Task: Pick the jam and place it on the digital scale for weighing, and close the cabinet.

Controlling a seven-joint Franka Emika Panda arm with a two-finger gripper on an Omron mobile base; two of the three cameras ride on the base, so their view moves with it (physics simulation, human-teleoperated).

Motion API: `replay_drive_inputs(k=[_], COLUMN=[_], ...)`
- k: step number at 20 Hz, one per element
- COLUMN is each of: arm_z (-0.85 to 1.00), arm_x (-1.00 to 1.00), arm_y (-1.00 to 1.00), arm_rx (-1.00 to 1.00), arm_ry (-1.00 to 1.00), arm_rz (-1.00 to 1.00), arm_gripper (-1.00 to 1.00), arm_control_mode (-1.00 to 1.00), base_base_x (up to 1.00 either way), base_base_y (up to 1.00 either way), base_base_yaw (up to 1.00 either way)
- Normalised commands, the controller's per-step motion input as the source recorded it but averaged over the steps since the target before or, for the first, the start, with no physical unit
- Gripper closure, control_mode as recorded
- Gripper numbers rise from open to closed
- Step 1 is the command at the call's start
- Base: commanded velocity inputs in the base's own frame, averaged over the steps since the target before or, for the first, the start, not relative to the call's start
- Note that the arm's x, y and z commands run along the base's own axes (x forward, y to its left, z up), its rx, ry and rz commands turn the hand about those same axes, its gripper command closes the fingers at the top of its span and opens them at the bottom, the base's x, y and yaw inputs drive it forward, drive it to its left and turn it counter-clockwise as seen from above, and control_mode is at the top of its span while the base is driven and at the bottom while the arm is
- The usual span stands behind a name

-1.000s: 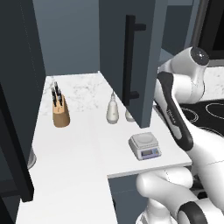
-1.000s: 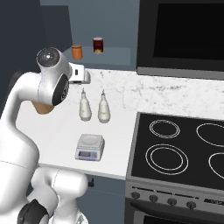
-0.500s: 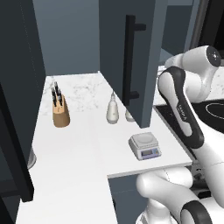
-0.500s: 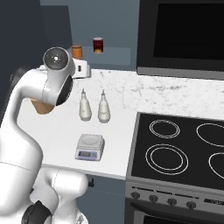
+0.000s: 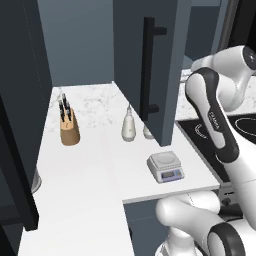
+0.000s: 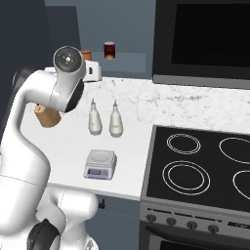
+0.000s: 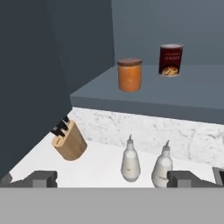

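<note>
- Sitting on the open cabinet shelf [image 7: 183, 103], upright and untouched: the jam [image 7: 130, 75], just beside a dark red can [image 7: 170, 60], both well above the marble tabletop [image 7: 105, 168].
- Waiting bare near the tabletop's front edge: the digital scale [image 6: 100, 163], display facing outward, platform free to take the jar.
- Hanging open and swung out over the tabletop: the cabinet [image 5: 150, 65] door, long black bar handle [image 5: 148, 67] facing the left base camera, likely left that way so the shelf can be reached.
- Aiming toward the shelf from in front and well apart from the jar: the gripper [image 7: 111, 179], jaws spread wide and holding nothing, the two dark tips sitting far apart at the bottom of the hand view.
- Standing below the shelf, close together against the backsplash: two white teardrop bottles [image 7: 131, 163], with a wooden knife block [image 7: 69, 140] off to one side near the dark side wall.
- Lying to the right of the tabletop: a black stovetop [image 6: 200, 166] with ring burners, under a dark oven front [image 6: 202, 36].
- Blocking much of the shelf in the right base view: the arm's white elbow, leaving just the jar's top and the can peeking past it.
- Masking one bottle in the left base view: the door's lower edge.
- Cutting off the fingers' lower parts: the bottom of the hand view.
</note>
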Motion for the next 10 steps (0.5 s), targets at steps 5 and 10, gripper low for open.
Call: replay_drive_inputs(k=[5,10], arm_z=[0.06,0.0], arm_x=[0.0,0.16], arm_y=[0.0,0.0], arm_rx=[0.0,0.0], arm_ry=[0.0,0.0], arm_rz=[0.05,0.01], arm_gripper=[-1.0,-1.0], arm_control_mode=[-1.0,-1.0], base_base_x=[0.0,0.0], base_base_y=[0.0,0.0], base_base_yaw=[0.0,0.0])
